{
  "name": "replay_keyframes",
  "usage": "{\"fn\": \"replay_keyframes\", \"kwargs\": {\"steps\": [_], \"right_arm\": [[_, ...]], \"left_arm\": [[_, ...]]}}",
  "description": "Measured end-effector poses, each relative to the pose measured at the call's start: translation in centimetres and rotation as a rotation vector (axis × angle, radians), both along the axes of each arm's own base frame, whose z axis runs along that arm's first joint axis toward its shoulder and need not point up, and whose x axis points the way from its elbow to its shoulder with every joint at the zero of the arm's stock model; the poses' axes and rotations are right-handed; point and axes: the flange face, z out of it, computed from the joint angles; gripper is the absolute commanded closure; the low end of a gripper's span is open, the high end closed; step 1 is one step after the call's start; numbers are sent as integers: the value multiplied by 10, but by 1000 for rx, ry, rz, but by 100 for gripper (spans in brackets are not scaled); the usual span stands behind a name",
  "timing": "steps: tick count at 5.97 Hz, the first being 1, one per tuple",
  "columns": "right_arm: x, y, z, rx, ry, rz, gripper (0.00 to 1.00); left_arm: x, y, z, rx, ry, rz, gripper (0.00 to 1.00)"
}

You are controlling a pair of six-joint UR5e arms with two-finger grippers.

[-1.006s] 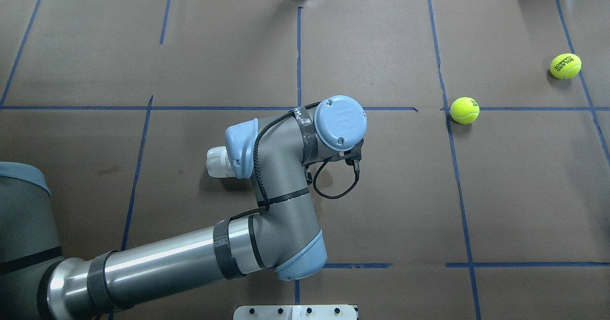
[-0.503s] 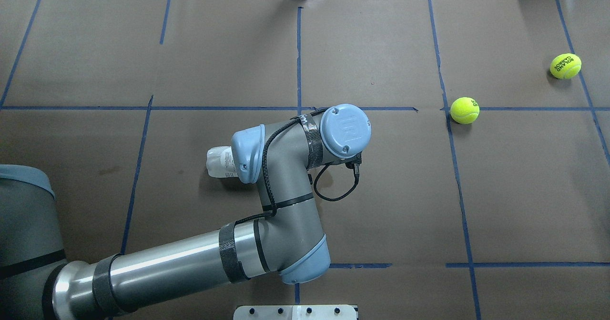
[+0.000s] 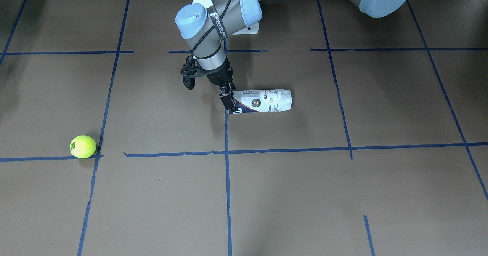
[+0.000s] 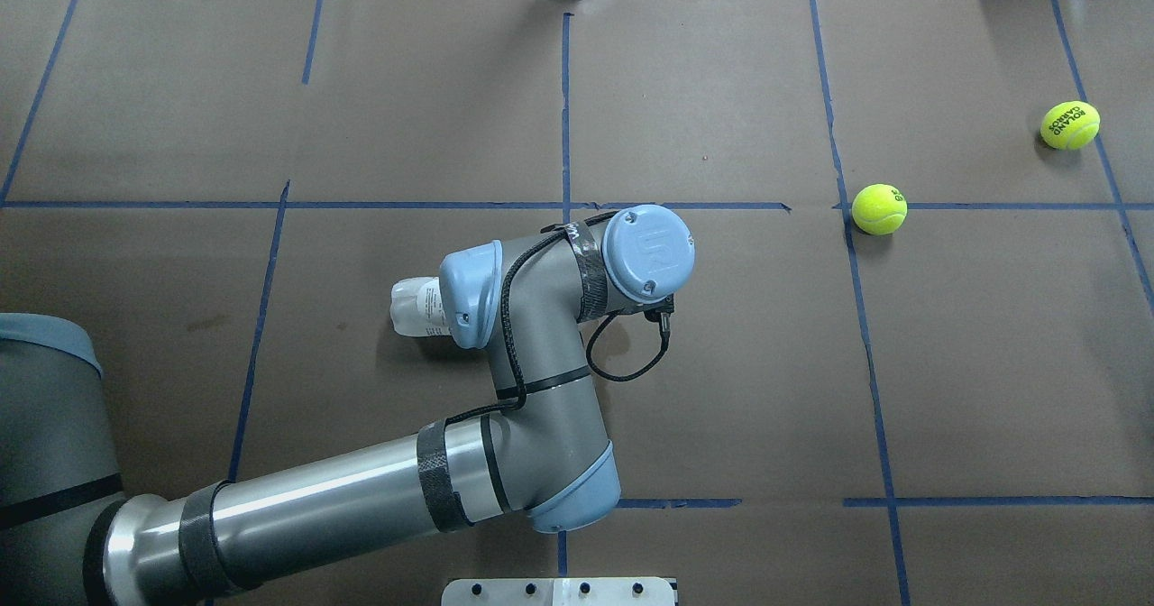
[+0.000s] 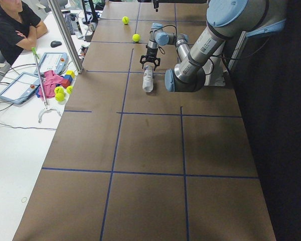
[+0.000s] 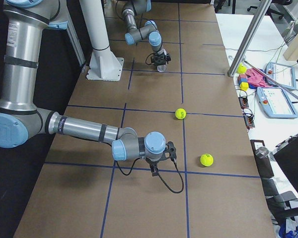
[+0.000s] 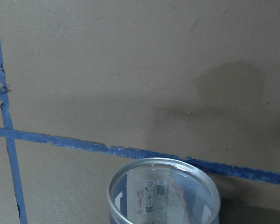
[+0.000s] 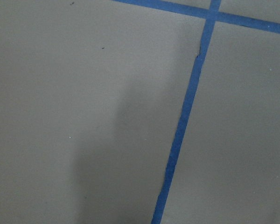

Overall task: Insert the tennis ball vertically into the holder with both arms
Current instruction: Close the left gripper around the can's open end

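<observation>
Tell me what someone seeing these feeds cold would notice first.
The holder lies on its side near the table's middle. The left hand is down at its open end, though it is open and not gripping the rim. One tennis ball sits by a tape crossing on the robot's right, and a second ball lies farther right.

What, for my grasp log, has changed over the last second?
The left arm drew its wrist slightly back toward the robot, above the holder. Nothing was visibly grasped or released; the left gripper sits at the holder's open end. The holder, lying on its side, the nearer tennis ball and the farther tennis ball stayed put.
</observation>
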Motion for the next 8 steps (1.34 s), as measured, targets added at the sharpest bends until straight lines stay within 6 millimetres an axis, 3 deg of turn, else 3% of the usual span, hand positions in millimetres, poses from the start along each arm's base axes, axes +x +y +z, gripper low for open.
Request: {"fn": "replay_keyframes", "kwargs": {"steps": [4, 5, 6, 8], "right_arm": [[0, -1, 0, 2, 0, -1, 0], [0, -1, 0, 2, 0, -2, 0], [0, -1, 0, 3, 0, -2, 0], [0, -1, 0, 4, 0, -2, 0]], "left_arm": [[12, -2, 20, 19, -4, -4, 0], [15, 1, 22, 19, -7, 2, 5], [17, 5, 24, 19, -9, 7, 16], [18, 7, 27, 22, -14, 10, 20]]}}
